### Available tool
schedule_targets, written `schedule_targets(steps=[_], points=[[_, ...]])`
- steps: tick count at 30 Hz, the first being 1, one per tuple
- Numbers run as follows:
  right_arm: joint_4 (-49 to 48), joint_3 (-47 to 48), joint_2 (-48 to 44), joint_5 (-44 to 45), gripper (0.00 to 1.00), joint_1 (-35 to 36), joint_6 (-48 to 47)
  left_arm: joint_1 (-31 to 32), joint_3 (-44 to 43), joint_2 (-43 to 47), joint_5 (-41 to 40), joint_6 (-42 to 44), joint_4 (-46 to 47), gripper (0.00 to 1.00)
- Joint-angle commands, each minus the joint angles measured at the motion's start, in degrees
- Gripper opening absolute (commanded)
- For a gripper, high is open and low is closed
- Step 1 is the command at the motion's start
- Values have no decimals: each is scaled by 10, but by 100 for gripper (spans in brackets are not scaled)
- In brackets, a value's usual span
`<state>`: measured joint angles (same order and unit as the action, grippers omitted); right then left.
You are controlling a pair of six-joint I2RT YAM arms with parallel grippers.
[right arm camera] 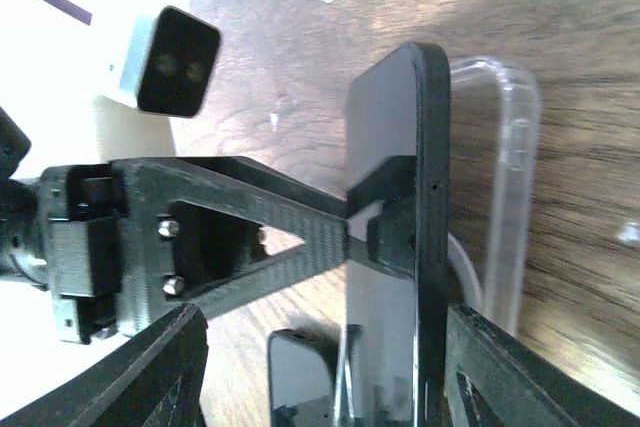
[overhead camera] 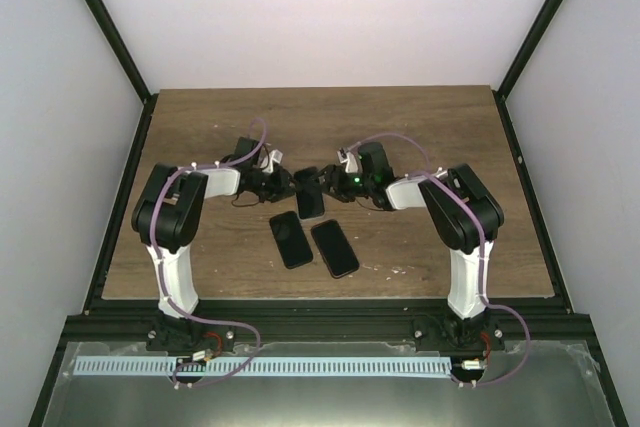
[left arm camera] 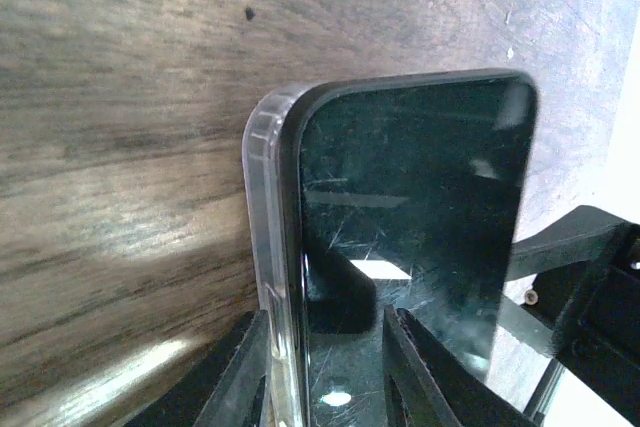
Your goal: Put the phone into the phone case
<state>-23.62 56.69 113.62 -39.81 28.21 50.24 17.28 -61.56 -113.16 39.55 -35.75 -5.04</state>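
Two claws meet over one phone (left arm camera: pixel 420 197). My left claw (left arm camera: pixel 327 325) isn't pinching the phone or the clear phone case (left arm camera: pixel 262 227): its fingertips press on the glass face. From this claw the phone runs straight ahead, long axis in line with my fingers, its rounded end pointing away from me and the scratched screen turned toward my inner finger. The case lies on the tabletop (left arm camera: pixel 120 97), with the phone tilted up out of it.

My right claw (right arm camera: pixel 325 347) is spread, with only the phone's raised edge between its fingers. One finger is well clear on the screen side; the other is close against the case side, though I cannot tell if it touches. From here the phone is edge-on, its long axis again pointing away from the claw, and at the far end the case lies a little apart from the phone's back.

That gap is what matters, I judge: the phone is tilted with one long edge in the case, face outward, and pressing its raised edge down should seat it.

Two other phones (overhead camera: pixel 291 239) (overhead camera: pixel 335 247) lie flat nearer my bases.
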Motion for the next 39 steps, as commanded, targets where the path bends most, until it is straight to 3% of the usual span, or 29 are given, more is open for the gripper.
schedule_targets(steps=[1, 11, 14, 16, 24, 31, 39], points=[[-68, 18, 5, -38, 65, 11, 33, 2, 28, 10, 4, 9, -12, 33], [182, 58, -20, 146, 63, 7, -109, -12, 44, 13, 19, 9, 7, 29], [188, 45, -39, 165, 44, 7, -127, -12, 42, 14, 22, 9, 12, 29], [188, 39, -46, 164, 37, 7, -130, -12, 43, 13, 34, 4, 26, 29], [186, 38, -26, 138, 27, 15, -129, -10, 53, 5, 53, -11, 50, 31], [197, 69, -3, 126, 26, 31, -134, -6, 43, -7, 41, -6, 43, 31], [194, 79, 2, 123, 17, 51, -127, -1, 32, -18, 32, -6, 38, 25]])
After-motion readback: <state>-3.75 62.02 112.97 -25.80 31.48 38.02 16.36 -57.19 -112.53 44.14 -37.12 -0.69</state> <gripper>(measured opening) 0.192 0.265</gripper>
